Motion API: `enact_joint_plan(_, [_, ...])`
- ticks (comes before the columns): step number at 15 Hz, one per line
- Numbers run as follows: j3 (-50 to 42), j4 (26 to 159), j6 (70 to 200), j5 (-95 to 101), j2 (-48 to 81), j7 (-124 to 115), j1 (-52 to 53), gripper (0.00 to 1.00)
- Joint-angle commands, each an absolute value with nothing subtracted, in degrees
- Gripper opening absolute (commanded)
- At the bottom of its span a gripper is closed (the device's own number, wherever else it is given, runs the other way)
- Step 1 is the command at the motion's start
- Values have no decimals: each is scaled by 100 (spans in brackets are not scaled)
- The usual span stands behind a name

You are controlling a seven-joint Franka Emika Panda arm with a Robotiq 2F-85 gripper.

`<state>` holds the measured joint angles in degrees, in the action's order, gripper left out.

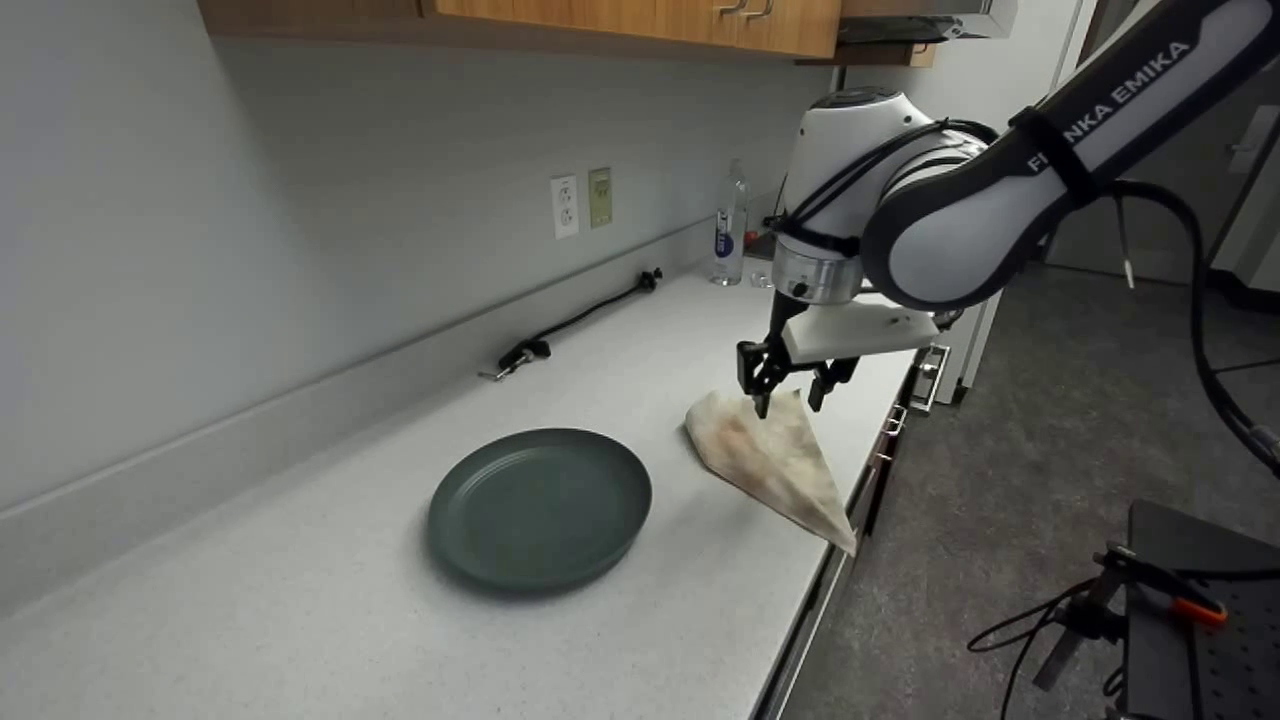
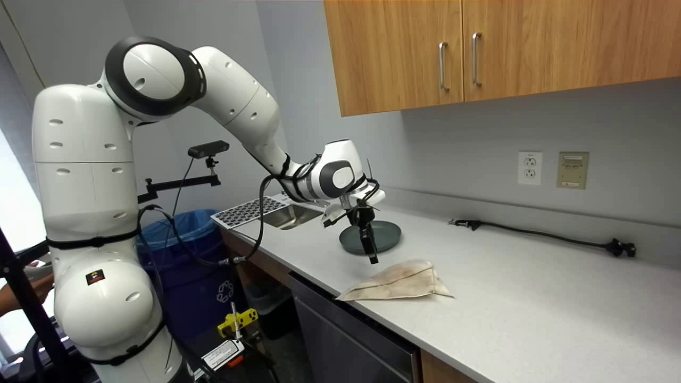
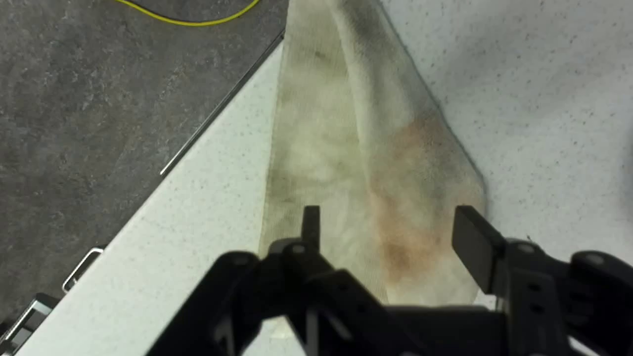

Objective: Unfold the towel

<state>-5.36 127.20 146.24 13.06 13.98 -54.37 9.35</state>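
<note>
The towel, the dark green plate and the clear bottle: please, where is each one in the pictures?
Towel (image 1: 772,465), in an exterior view: the middle of its upper surface.
Dark green plate (image 1: 540,508), in an exterior view: its flat middle.
Clear bottle (image 1: 732,228), in an exterior view: the middle of its body.

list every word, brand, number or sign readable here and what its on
"F...NKA EMIKA": robot arm, missing letters partly hidden by the black strap
Recycling sign, no words: blue bin
Too small or blurred: bottle label, white tag, arm sticker
</note>
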Motion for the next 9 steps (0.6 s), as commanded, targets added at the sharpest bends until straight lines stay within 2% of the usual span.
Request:
enact_joint_plan(1, [-673, 12368, 14596, 1628, 1616, -5429, 824, 99])
enact_joint_plan(2, [-722, 12317, 14653, 1667, 1684, -5452, 791, 59])
enact_joint_plan(3, [-769, 12274, 14685, 1718, 1742, -5469, 772, 63])
enact_joint_plan(4, [-818, 12244, 14741, 1743, 1798, -5461, 741, 62])
enact_joint_plan(9, [-968, 12034, 15000, 1657, 2164, -5294, 618, 23])
